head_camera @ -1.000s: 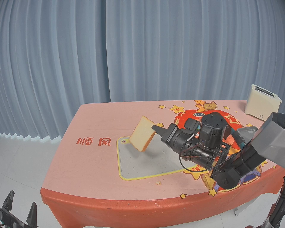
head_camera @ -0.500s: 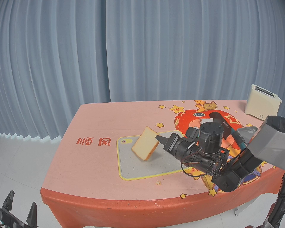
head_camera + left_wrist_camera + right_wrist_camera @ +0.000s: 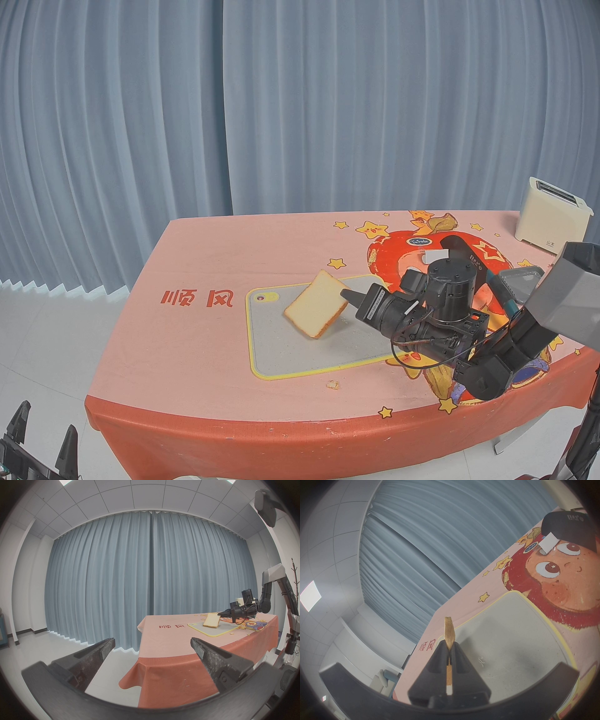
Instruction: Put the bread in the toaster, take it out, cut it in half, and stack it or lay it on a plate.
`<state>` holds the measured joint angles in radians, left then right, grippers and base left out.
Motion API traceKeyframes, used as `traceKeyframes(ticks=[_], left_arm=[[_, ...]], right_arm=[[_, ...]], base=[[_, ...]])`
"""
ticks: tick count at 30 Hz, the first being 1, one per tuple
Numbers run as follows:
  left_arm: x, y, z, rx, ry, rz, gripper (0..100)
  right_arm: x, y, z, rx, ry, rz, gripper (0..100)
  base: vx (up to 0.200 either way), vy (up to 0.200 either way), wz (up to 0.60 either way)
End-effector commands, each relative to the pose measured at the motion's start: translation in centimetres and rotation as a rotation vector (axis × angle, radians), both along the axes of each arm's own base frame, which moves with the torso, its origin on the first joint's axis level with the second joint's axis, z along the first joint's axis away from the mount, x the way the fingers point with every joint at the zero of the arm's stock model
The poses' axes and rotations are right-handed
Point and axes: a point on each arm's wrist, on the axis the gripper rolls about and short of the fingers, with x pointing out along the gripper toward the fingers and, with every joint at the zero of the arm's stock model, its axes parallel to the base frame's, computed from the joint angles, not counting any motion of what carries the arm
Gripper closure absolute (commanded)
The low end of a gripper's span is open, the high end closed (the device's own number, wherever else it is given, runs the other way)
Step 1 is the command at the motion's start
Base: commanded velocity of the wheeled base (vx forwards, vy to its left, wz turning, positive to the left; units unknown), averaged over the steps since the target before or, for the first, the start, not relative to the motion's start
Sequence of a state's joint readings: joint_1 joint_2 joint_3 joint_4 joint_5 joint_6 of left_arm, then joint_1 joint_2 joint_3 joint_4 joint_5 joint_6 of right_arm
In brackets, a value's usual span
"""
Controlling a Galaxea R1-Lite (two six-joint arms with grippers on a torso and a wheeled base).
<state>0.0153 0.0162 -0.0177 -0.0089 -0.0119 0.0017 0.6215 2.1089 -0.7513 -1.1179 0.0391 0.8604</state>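
Observation:
A toasted slice of bread (image 3: 315, 303) hangs tilted, low over the grey, yellow-rimmed cutting board (image 3: 294, 356). My right gripper (image 3: 345, 294) is shut on its right edge. In the right wrist view the bread (image 3: 449, 631) shows edge-on between the closed fingers (image 3: 437, 664), with the board (image 3: 512, 633) beneath. I cannot tell whether the slice's lower corner touches the board. The white toaster (image 3: 552, 214) stands at the table's far right corner. My left gripper (image 3: 153, 648) is open and holds nothing, down off the table's front left; from there the bread (image 3: 212, 620) looks far off.
A black object (image 3: 465, 250) and a teal-handled tool (image 3: 509, 287) lie on the cartoon print behind my right arm. A small crumb (image 3: 333, 384) sits near the board's front edge. The table's left third (image 3: 187, 337) is bare cloth.
My right gripper has lowered and drawn slightly right with the bread. The slice has tipped from steeply upright to flatter, close over the cutting board. The left gripper has stayed put.

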Motion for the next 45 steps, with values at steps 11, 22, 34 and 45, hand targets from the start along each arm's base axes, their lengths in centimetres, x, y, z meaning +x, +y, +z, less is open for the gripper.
traceKeyframes(ticks=[11, 22, 34, 45], left_arm=[[0.0, 0.0, -0.5, 0.0, 0.001, 0.0, 0], [0.0, 0.0, -0.5, 0.0, 0.001, 0.0, 0], [0.0, 0.0, -0.5, 0.0, 0.001, 0.0, 0], [0.0, 0.0, -0.5, 0.0, 0.001, 0.0, 0]], right_arm=[[-0.9, -0.3, 2.1, -0.019, 0.023, 0.006, 0], [-1.6, -0.7, 4.3, -0.088, 0.108, -0.009, 0], [-4.0, -2.3, 5.5, -0.24, 0.155, 0.033, 0], [-6.2, -4.0, 5.4, -0.382, 0.115, 0.093, 0]], base=[[0.0, 0.0, 0.0], [0.0, 0.0, 0.0], [0.0, 0.0, 0.0], [0.0, 0.0, 0.0]])
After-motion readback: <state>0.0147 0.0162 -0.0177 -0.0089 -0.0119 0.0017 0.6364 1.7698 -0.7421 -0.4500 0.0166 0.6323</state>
